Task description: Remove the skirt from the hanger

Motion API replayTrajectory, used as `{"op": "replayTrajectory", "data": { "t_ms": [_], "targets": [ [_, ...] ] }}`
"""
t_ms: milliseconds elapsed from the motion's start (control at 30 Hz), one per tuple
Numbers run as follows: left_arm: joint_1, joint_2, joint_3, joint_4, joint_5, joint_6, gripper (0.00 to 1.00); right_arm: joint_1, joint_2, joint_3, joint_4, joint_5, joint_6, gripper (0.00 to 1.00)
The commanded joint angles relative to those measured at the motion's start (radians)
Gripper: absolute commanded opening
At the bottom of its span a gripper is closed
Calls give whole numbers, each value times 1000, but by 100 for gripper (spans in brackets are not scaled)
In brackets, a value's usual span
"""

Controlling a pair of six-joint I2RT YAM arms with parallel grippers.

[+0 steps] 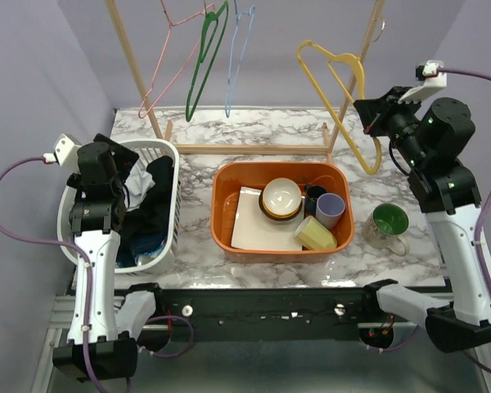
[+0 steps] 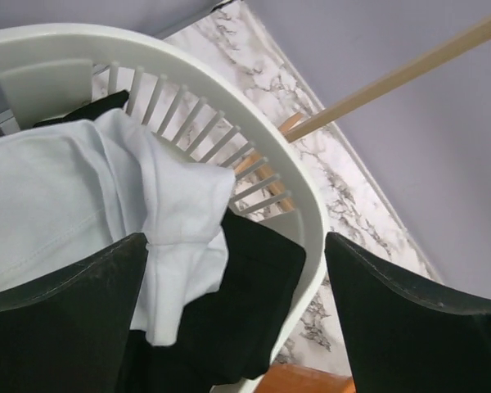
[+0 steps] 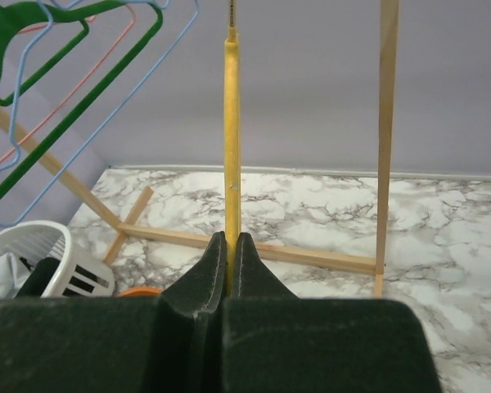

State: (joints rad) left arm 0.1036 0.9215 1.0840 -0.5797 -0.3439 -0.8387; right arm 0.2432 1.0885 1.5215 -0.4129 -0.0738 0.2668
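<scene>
A black garment, apparently the skirt [image 1: 157, 190] [image 2: 258, 303], lies in the white laundry basket [image 1: 165, 149] [image 2: 229, 90] beside a white cloth [image 2: 82, 188], its edge near the rim. My left gripper [image 1: 114, 190] [image 2: 236, 246] hovers over the basket, open, holding nothing; the black cloth lies below the gap. The yellow hanger [image 1: 344, 82] [image 3: 231, 139] is bare and tilted by the rack's right post. My right gripper [image 1: 375, 121] [image 3: 231, 246] is shut on its shoulder.
An orange tub [image 1: 226, 184] in the middle holds a bowl, cups and a white sheet. A green mug [image 1: 389, 223] stands to its right. Pink, green and blue hangers [image 1: 206, 57] dangle from the wooden rack [image 1: 245, 149] at the back.
</scene>
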Motion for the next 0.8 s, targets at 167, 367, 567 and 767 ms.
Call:
{"op": "replayTrajectory", "data": {
  "t_ms": [167, 367, 567, 767],
  "targets": [
    [-1, -39, 100, -43, 180, 128, 99, 106, 191, 207, 40, 184, -135, 1],
    [-8, -69, 106, -62, 169, 171, 99, 131, 300, 304, 85, 186, -170, 1],
    [-13, -79, 149, -68, 220, 196, 99, 139, 401, 400, 115, 213, -205, 1],
    [-15, -78, 182, -74, 243, 196, 99, 140, 447, 417, 197, 220, -242, 1]
  ]
}}
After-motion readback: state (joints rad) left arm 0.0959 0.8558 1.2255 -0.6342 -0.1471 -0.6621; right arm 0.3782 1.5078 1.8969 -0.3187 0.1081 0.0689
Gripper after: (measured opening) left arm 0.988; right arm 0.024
